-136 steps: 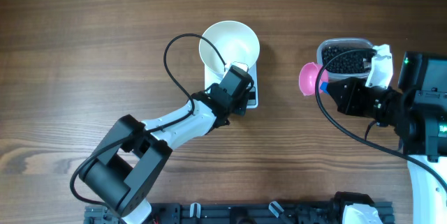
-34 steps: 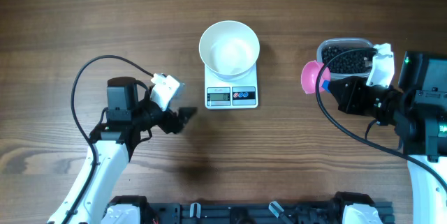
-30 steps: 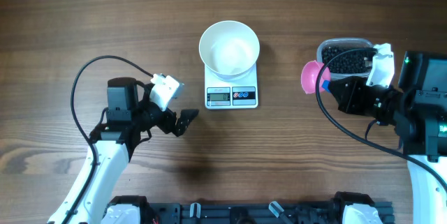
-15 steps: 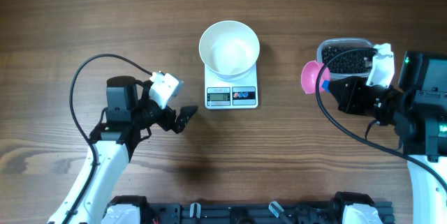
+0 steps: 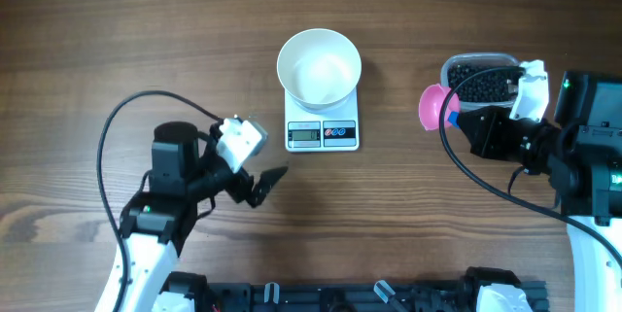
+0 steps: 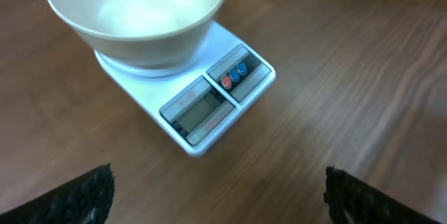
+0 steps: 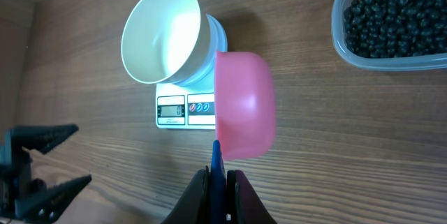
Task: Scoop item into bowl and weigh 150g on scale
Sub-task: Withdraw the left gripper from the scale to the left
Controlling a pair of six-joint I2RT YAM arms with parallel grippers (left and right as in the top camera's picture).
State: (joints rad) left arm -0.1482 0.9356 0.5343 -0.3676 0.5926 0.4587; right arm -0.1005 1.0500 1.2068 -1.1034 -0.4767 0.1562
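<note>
The bowl (image 5: 319,67) is seated on the scale (image 5: 323,133), bare wood (image 5: 146,40) is seen all around the wide-spread left gripper (image 5: 265,183) at its 7 o'clock, and the pink scoop (image 5: 430,108), seemingly by its blue handle (image 7: 217,158), is clamped by the right gripper (image 5: 457,118) at 8 o'clock of the tub (image 5: 449,67) of beans (image 5: 481,85).

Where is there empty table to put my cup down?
Bare wood runs along the far edge of the table and left of the bowl. A gap sits between scale and pink scoop. Around the bean tub it's crowded.
</note>
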